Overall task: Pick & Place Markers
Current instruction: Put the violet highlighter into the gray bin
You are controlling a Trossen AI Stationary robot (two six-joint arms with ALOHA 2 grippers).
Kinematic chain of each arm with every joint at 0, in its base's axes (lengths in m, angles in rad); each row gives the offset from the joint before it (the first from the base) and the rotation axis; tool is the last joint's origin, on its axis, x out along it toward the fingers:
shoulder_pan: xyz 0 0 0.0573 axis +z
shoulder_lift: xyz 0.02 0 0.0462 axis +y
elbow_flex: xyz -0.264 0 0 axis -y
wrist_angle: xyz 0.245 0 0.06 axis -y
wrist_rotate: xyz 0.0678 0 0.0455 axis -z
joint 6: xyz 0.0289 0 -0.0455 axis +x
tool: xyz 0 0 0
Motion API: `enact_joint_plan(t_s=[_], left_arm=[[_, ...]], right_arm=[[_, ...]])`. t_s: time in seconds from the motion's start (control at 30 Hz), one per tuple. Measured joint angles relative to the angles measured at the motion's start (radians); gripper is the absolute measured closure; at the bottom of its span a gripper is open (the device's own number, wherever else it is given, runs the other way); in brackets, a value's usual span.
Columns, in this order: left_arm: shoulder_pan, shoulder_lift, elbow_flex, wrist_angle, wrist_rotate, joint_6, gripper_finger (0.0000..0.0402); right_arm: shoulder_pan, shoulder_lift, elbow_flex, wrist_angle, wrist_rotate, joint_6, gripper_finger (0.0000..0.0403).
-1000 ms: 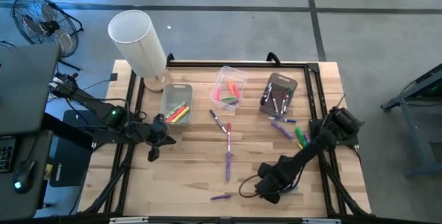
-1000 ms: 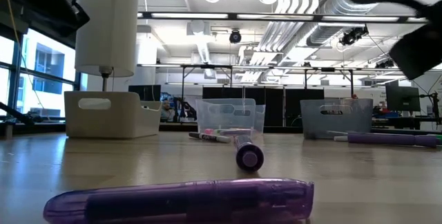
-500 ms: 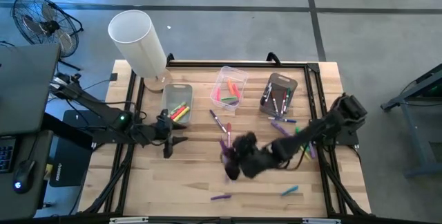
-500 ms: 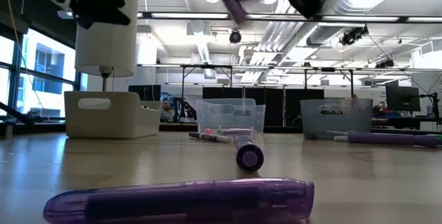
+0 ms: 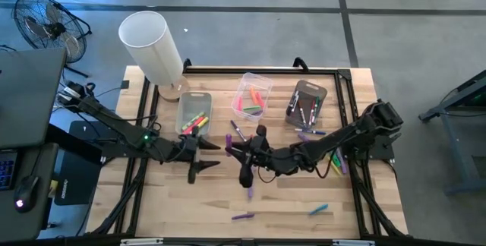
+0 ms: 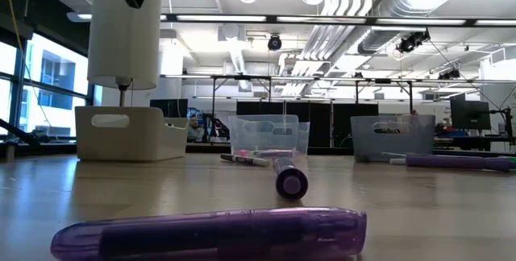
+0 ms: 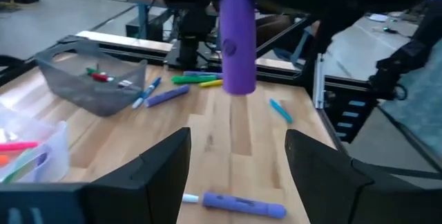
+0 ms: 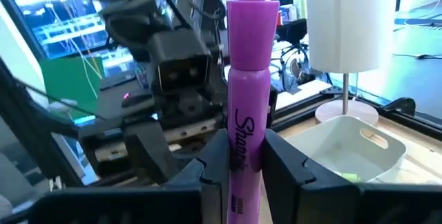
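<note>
Purple marker (image 8: 247, 106), capped, stands upright clamped between the right gripper (image 8: 243, 156) fingers, held up off the wooden counter (image 5: 220, 193) near its centre. The high view shows the right gripper (image 5: 244, 171) reaching in from the right arm w/ a purple tip showing just below it. Left gripper (image 5: 199, 164) faces it from close by, fingers spread apart & holding nothing; in the left wrist view the left gripper (image 7: 238, 165) looks straight at the purple marker (image 7: 237, 34), which hangs just ahead.

Other markers lie loose on the counter: a purple one (image 5: 243, 217) & a blue one (image 5: 318, 209) on the near side of the right gripper, a cluster of purple & green ones (image 5: 323, 146) beside the right arm. Beyond both grippers sit three bins: a white bin (image 5: 194, 113) w/ yellow/green/pink markers, a clear bin (image 5: 253, 93) w/ pink/green ones, a grey bin (image 5: 307, 102). White lamp (image 5: 150, 42) stands past the left gripper.
</note>
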Motion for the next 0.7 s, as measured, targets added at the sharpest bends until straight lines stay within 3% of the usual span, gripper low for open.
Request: enact_joint_plan(t_s=[0.23, 0.47, 0.7], left_arm=[[0.016, 0.0, 0.0, 0.092, 0.019, 0.031, 0.0168], [0.118, 0.031, 0.0, 0.103, 0.102, -0.056, 0.0168], [0.153, 0.057, 0.008, 0.117, 0.172, -0.064, 0.0171]], right_arm=[[-0.023, 0.025, 0.0, -0.009, -0.036, 0.0, 0.0353], [-0.049, 0.028, 0.0, -0.003, -0.083, 0.0, 0.0353], [-0.078, 0.028, 0.0, -0.006, -0.137, 0.0, 0.0353]])
